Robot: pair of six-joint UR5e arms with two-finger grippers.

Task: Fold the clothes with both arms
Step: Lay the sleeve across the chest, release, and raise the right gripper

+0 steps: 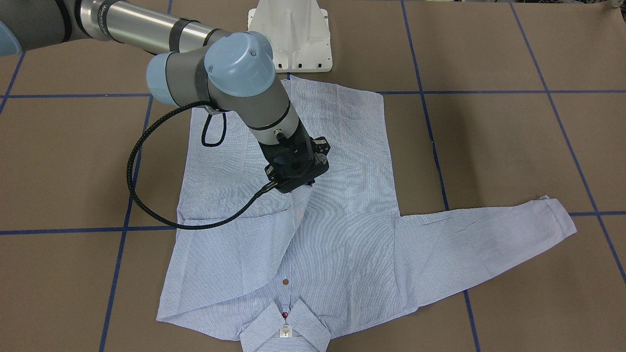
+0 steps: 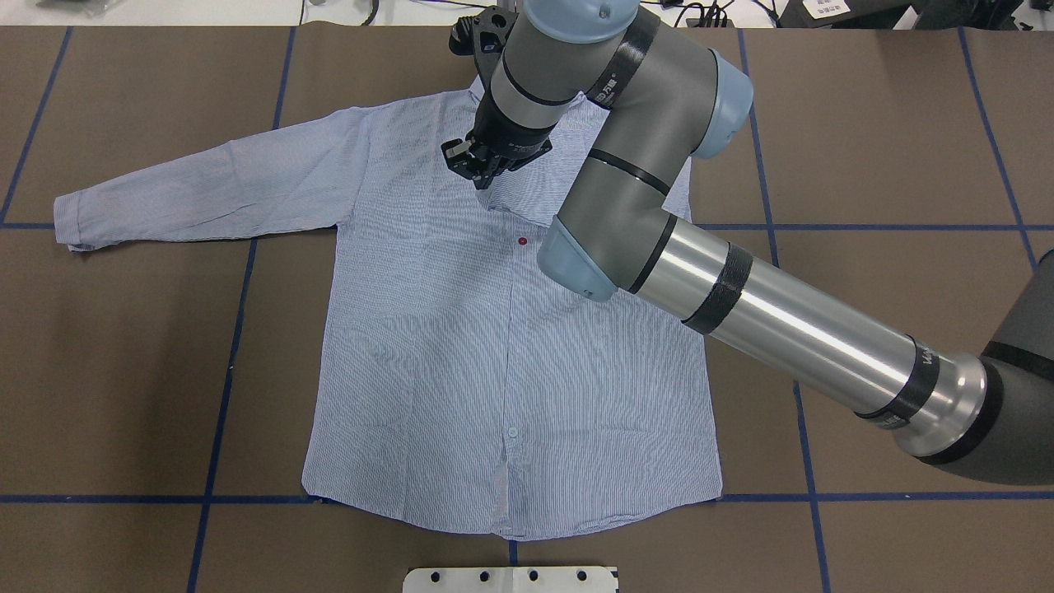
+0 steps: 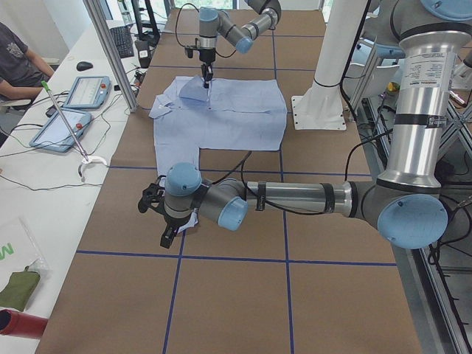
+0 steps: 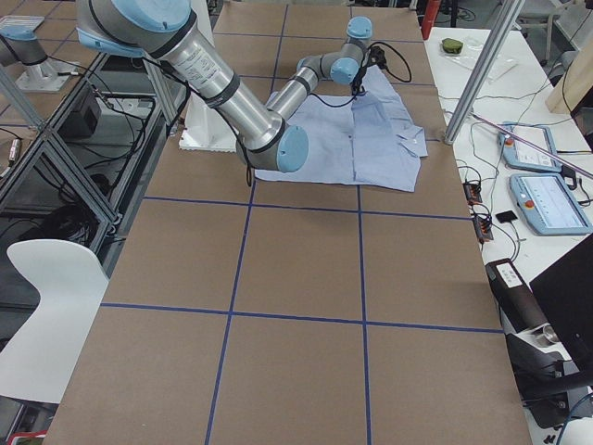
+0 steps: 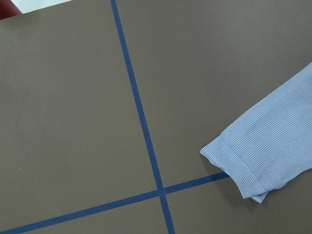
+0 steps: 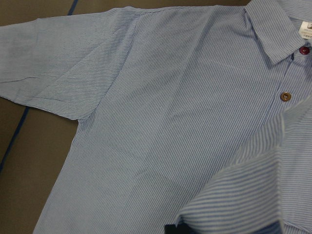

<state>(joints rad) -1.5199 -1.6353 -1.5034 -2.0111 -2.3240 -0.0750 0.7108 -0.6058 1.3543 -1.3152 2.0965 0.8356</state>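
Nothing here reads cleanly. My right arm (image 1: 142,22) carries a line of dark lettering along its silver tube — too small and slanted to spell out — and a black strap (image 2: 613,78) near its wrist bears white marks I cannot make out. The shirt (image 1: 342,234) has a white neck label (image 1: 285,332) with tiny print, unreadable. A printed sticker (image 3: 426,74) wraps my left arm (image 3: 295,198), its lines too fine to read.
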